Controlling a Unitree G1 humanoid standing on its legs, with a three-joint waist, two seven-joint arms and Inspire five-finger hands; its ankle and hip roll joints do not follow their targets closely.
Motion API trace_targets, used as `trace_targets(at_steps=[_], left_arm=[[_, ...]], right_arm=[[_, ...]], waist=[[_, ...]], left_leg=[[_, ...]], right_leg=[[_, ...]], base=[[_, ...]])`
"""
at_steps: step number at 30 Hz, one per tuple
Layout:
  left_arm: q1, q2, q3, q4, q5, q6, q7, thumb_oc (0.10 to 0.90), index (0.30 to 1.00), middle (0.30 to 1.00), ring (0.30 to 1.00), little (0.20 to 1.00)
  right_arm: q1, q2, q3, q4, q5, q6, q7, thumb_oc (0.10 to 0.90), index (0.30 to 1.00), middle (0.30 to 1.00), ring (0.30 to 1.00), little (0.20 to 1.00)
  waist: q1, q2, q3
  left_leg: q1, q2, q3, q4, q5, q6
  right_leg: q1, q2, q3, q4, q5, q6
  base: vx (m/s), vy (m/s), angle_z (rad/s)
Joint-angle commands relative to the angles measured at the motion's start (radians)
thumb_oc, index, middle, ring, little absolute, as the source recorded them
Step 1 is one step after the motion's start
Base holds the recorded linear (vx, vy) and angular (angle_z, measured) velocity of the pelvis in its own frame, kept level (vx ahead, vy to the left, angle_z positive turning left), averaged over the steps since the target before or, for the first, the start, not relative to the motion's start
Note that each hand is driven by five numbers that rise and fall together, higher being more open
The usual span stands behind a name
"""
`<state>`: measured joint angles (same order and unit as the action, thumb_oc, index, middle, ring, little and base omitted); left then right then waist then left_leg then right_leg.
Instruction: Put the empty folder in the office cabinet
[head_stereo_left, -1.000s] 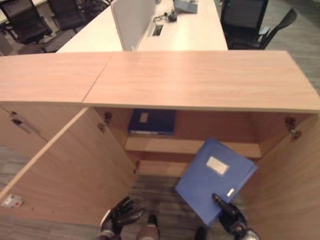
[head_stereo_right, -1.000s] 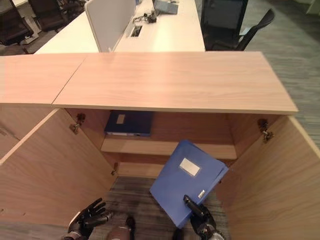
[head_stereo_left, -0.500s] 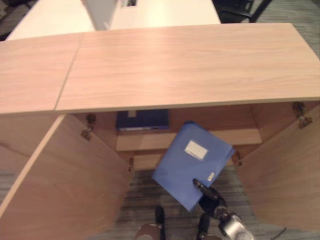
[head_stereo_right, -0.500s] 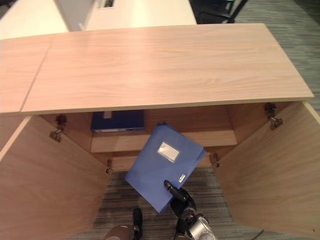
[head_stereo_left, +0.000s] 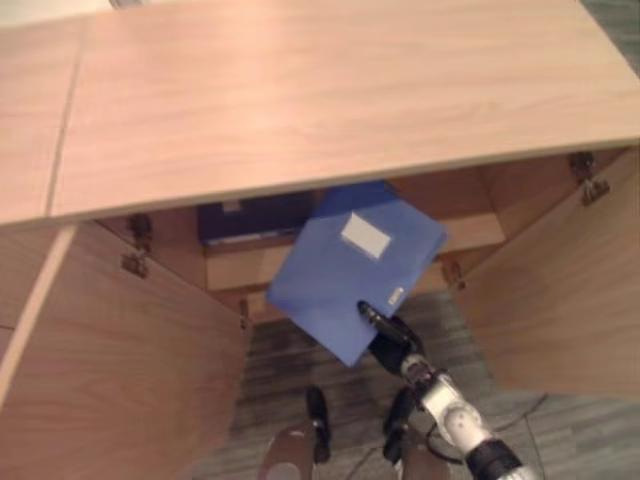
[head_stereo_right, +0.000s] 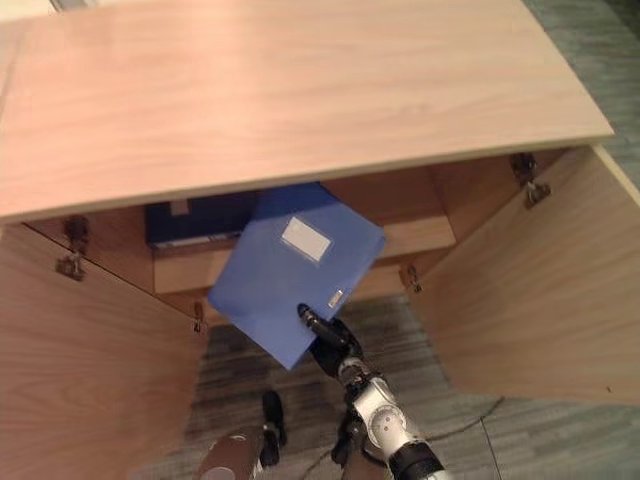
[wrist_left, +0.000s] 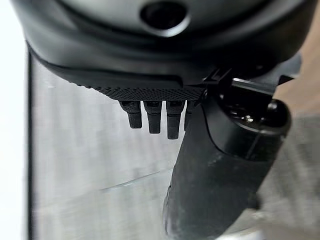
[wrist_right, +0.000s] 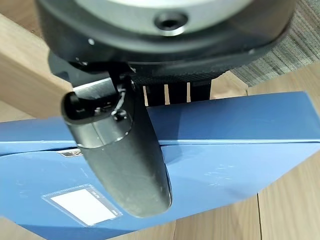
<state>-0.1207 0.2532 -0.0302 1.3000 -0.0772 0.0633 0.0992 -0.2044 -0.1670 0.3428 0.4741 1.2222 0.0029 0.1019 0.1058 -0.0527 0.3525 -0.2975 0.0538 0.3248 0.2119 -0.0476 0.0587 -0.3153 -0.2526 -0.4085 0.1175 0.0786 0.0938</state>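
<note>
Now the right robot hand (head_stereo_left: 388, 338) pinches the blue folder (head_stereo_left: 350, 268) at the open office cabinet (head_stereo_left: 300, 110).
Tilted, its far corner apparently reaches over the shelf (head_stereo_right: 420, 236), beside a darker folder (head_stereo_left: 250, 218); left robot hand (wrist_left: 165, 107) relaxed.

I am standing in an office: before me is a low storage cabinet of light wood laminate (head_stereo_left: 330, 100), both its doors swung open on metal hinges, with a shelf (head_stereo_right: 420, 236) inside where a dark blue file folder (head_stereo_left: 255, 217) lies flat. Underfoot is grey, striped commercial carpet (head_stereo_right: 440, 340), the kind laid in workplaces
</note>
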Motion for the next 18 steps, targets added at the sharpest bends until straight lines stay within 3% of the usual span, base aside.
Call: trace_targets(at_steps=[1,9,12,15,18], left_arm=[[0.102,-0.025,-0.007,0.063,-0.095,0.025,0.056,0.8,0.9,0.9,0.9,0.9],[0.111,-0.029,-0.03,0.05,-0.126,0.036,0.081,0.8,0.9,0.9,0.9,0.9],[0.127,-0.004,-0.05,0.017,-0.134,0.024,0.067,0.8,0.9,0.9,0.9,0.9],[0.15,0.03,-0.061,0.0,-0.135,0.017,0.06,0.8,0.9,0.9,0.9,0.9],[0.144,0.067,-0.104,0.005,-0.16,0.012,0.048,0.8,0.9,0.9,0.9,0.9]], right_arm=[[-0.053,0.007,-0.04,-0.135,0.099,-0.148,-0.024,0.4,0.3,0.3,0.3,0.3],[-0.219,-0.044,-0.067,-0.205,0.086,-0.216,-0.104,0.4,0.3,0.3,0.3,0.3],[-0.395,-0.119,-0.138,-0.203,0.101,-0.271,-0.137,0.4,0.3,0.3,0.3,0.3],[-0.512,-0.152,-0.159,-0.17,0.122,-0.283,-0.149,0.4,0.3,0.3,0.3,0.3],[-0.741,-0.187,-0.177,-0.052,0.179,-0.296,-0.17,0.4,0.3,0.3,0.3,0.3]], waist=[[0.013,-0.014,0.038],[0.03,-0.024,0.036],[0.059,-0.019,0.049],[0.079,-0.005,0.06],[0.108,-0.001,0.064]], left_leg=[[-0.055,0.047,-0.089,0.074,-0.038,-0.08],[-0.163,0.062,-0.138,0.081,-0.014,-0.094],[-0.218,0.059,-0.158,0.084,-0.005,-0.092],[-0.234,0.06,-0.166,0.081,0.003,-0.092],[-0.235,0.059,-0.174,0.044,0.022,-0.1]], right_leg=[[0.009,-0.022,0.007,0.028,0.018,0.043],[-0.063,-0.025,-0.014,0.064,-0.004,0.029],[-0.109,-0.035,-0.026,0.098,-0.02,0.024],[-0.121,-0.037,-0.035,0.109,-0.028,0.022],[-0.122,-0.029,-0.05,0.102,-0.034,0.02]], base=[[-0.05,-0.159,0.25],[-0.02,-0.123,0.17],[-0.02,-0.091,0.16],[-0.01,-0.013,0.15],[0.01,-0.01,0.21]])
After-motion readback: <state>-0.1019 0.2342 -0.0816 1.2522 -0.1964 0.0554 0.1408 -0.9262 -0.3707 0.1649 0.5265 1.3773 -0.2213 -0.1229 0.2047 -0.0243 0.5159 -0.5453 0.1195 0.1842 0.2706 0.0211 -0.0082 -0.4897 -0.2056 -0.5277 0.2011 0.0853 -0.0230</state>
